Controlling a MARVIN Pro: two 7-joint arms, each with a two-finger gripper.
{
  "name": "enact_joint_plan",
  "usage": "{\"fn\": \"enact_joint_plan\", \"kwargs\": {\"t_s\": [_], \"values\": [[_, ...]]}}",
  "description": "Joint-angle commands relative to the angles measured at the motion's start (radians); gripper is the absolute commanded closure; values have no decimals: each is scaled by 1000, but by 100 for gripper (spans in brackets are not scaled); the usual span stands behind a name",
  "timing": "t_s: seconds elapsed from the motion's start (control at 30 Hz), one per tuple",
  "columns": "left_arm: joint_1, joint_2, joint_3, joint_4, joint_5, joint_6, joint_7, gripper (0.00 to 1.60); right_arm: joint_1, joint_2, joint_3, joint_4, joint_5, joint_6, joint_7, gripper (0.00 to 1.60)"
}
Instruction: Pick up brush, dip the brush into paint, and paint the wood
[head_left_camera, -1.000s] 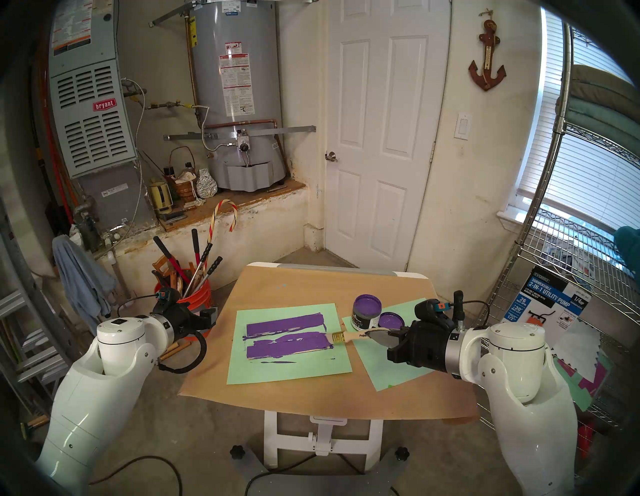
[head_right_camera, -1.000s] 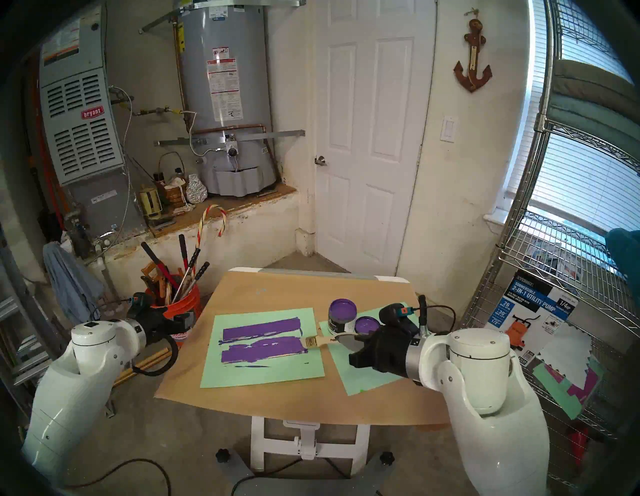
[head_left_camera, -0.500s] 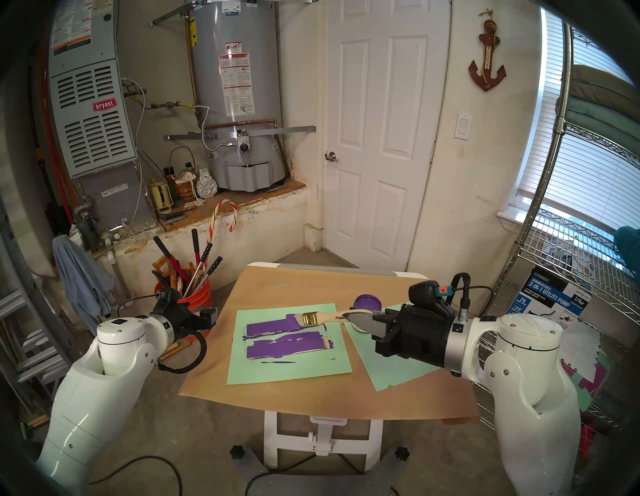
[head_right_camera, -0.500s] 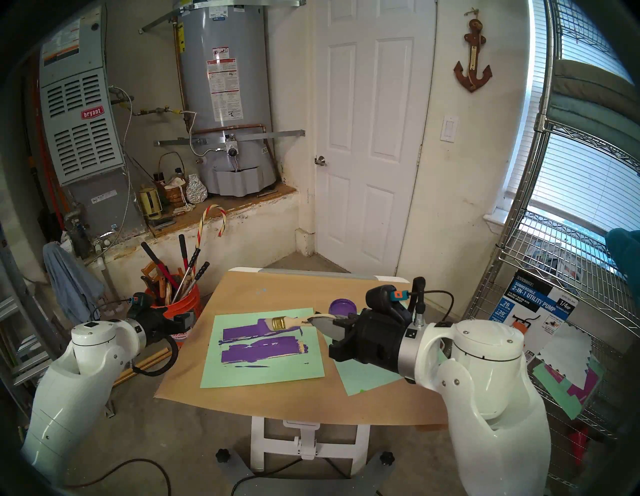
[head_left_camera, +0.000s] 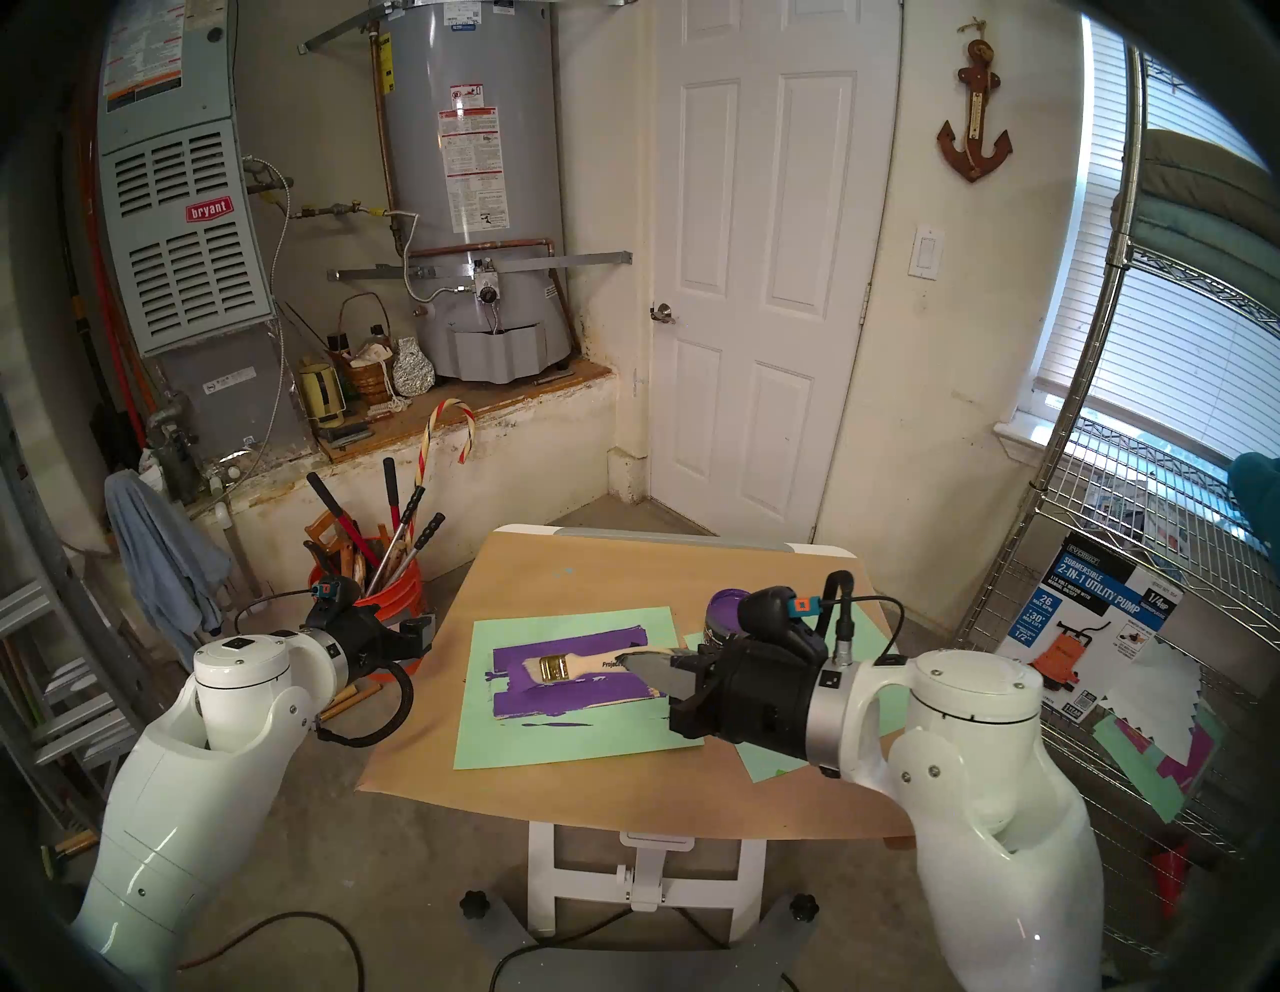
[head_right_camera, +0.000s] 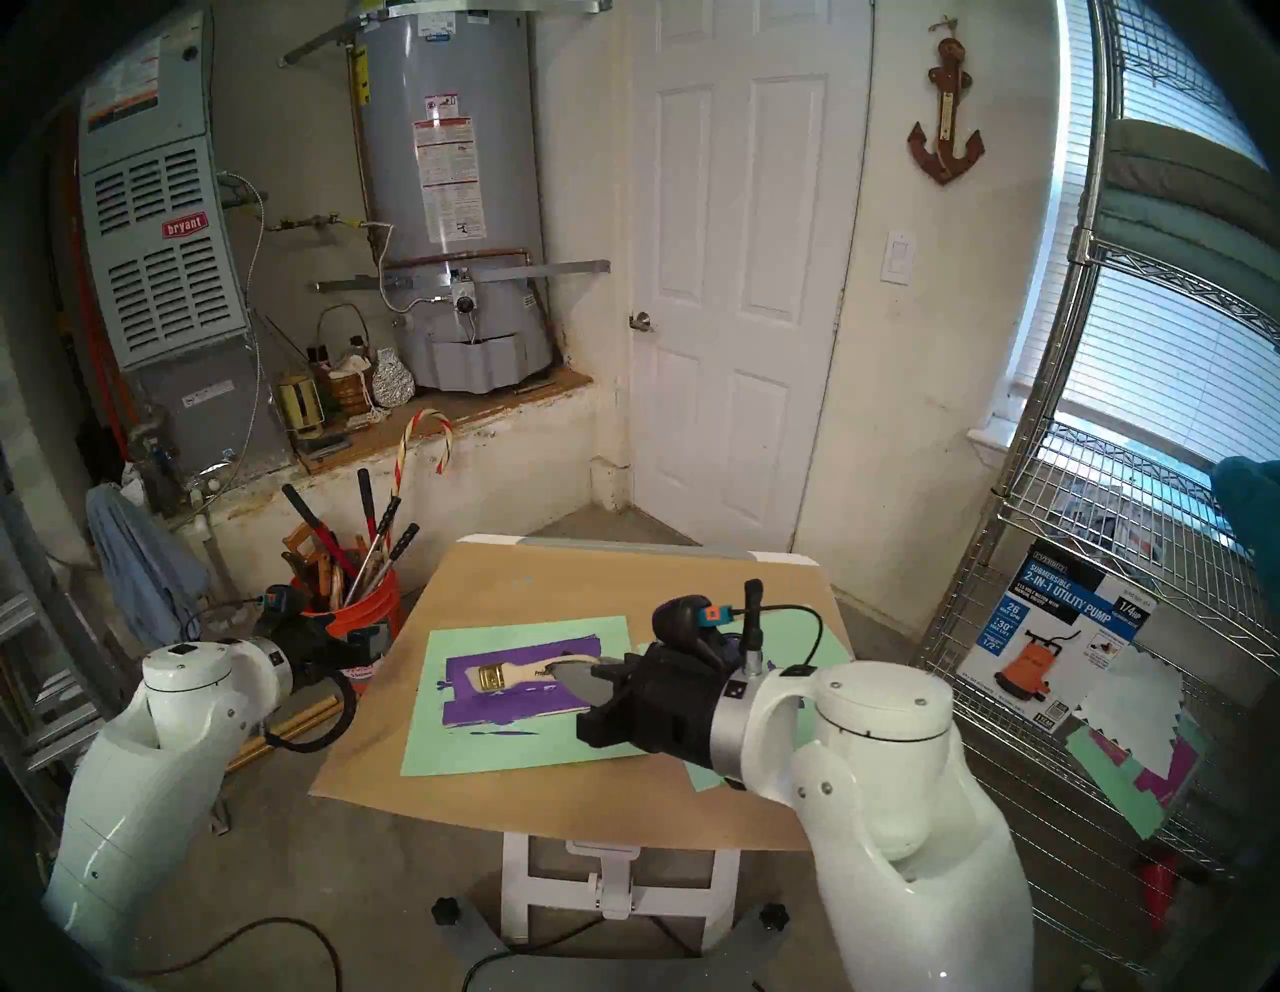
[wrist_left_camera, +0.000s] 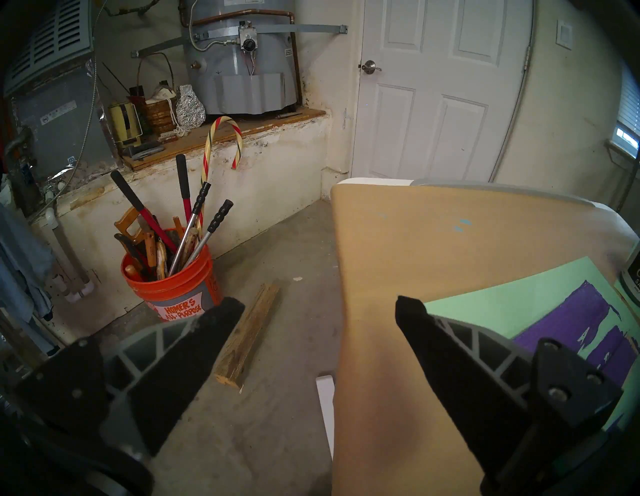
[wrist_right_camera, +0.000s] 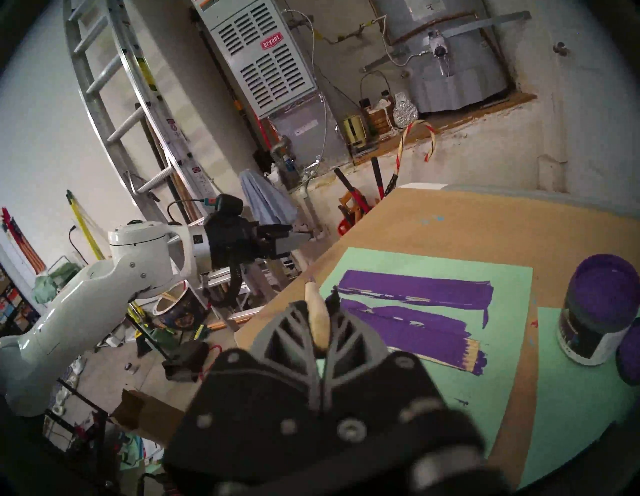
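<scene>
In the head views, a table covered in tan paper (head_left_camera: 692, 783) is seen with bare paper along its far and near edges. A pale green sheet (head_left_camera: 575, 734) lies at its middle. On that sheet lies the narrow ribbed wooden strip painted purple (head_left_camera: 582, 696), its right end still pale. "bryant" can be read on the grey furnace (head_left_camera: 187, 228), and "2-IN-1 UTILITY PUMP" on a box (head_left_camera: 1087, 623) at the right.

The flat paintbrush with pale wooden handle and gold ferrule (head_left_camera: 575, 666) is held over the strip by the right gripper (head_left_camera: 654, 668), whose fingers are clamped on the handle. The small round jar of purple paint (head_left_camera: 720, 616) is partly hidden behind that wrist.

In the left wrist view, the left gripper (wrist_left_camera: 320, 311) is seen spread wide and empty at the table's left edge, above open floor. "HOMER'S" is read on an orange bucket (wrist_left_camera: 173, 287).

In the right wrist view, the jar stands right of the strip, apart from it.
</scene>
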Motion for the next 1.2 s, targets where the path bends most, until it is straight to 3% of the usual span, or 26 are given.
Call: {"fn": "enact_joint_plan", "kwargs": {"t_s": [0.0,0.67,1.17], "values": [[-4,1,-9,-15,-2,-2,1,0,51,-35,-67,30,-12,-3,-23,160],[-4,1,-10,-15,-2,-2,2,0,48,-56,-110,86,-8,-3,-66,160],[-4,1,-10,-15,-2,-2,2,0,65,-57,-105,133,0,-3,-96,160]]}}
